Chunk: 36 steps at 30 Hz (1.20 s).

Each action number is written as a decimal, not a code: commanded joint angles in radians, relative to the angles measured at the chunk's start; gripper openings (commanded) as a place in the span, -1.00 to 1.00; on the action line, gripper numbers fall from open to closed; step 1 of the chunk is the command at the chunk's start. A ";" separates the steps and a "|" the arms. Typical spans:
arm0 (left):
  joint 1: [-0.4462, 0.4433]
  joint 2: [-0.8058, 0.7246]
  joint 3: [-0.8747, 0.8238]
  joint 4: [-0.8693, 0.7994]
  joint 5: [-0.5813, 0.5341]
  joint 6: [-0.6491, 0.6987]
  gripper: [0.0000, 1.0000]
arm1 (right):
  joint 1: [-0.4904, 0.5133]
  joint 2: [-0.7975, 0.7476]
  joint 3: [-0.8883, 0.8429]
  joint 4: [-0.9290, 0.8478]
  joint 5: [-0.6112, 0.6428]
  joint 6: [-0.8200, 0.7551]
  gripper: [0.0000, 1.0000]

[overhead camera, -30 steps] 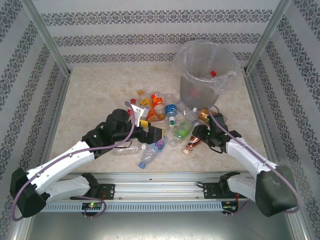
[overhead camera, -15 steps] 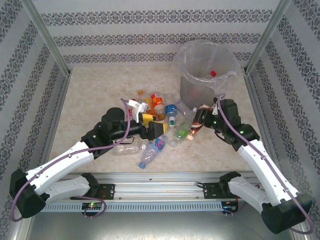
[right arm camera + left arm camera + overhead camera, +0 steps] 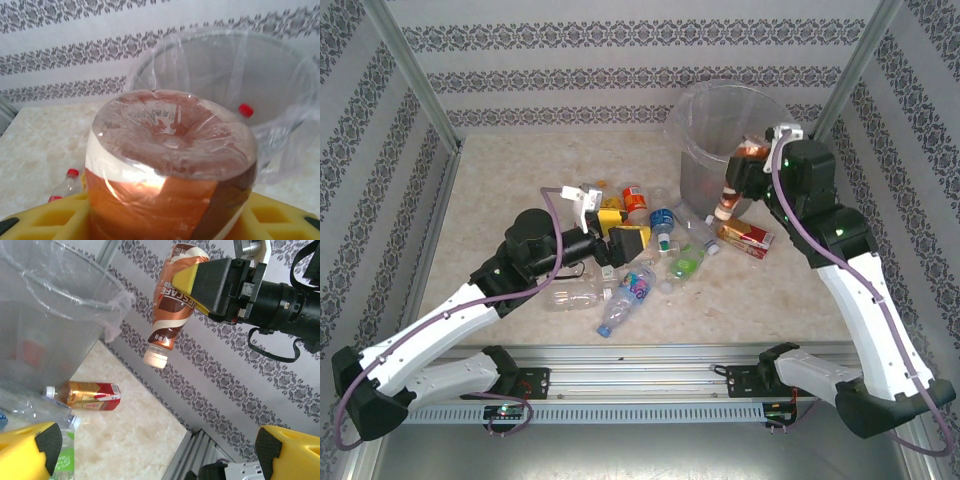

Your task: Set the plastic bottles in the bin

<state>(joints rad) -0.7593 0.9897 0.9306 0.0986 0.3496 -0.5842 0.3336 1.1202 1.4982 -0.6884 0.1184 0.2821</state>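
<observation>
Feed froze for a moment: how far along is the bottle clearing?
Done: at least one red-capped bottle lies in the bin. In hand: the right end effector holds a brown-labelled bottle, cap down, by the bin's rim. Left: a scatter of bottles lies on the table; the left end effector is open by them.

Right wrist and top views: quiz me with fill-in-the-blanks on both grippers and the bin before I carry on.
The right gripper holds the brown bottle with its cap pointing ____.
The left gripper is ____.
The bottle inside the bin has a ____ cap.
Missing words: down; open; red.
</observation>
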 commanded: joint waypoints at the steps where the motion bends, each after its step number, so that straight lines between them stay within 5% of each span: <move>1: -0.014 -0.019 0.038 0.037 -0.048 0.015 1.00 | -0.033 0.059 0.089 0.016 0.052 -0.077 0.11; 21: -0.014 0.023 0.067 -0.028 -0.062 0.024 1.00 | -0.220 0.597 0.653 -0.057 -0.044 -0.047 0.09; 36: -0.014 0.022 0.079 -0.124 -0.142 0.070 1.00 | -0.228 0.960 0.882 -0.180 -0.042 0.129 0.09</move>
<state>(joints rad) -0.7593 1.0214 0.9752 0.0219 0.2558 -0.5529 0.1066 2.0586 2.3341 -0.8280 0.0734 0.3557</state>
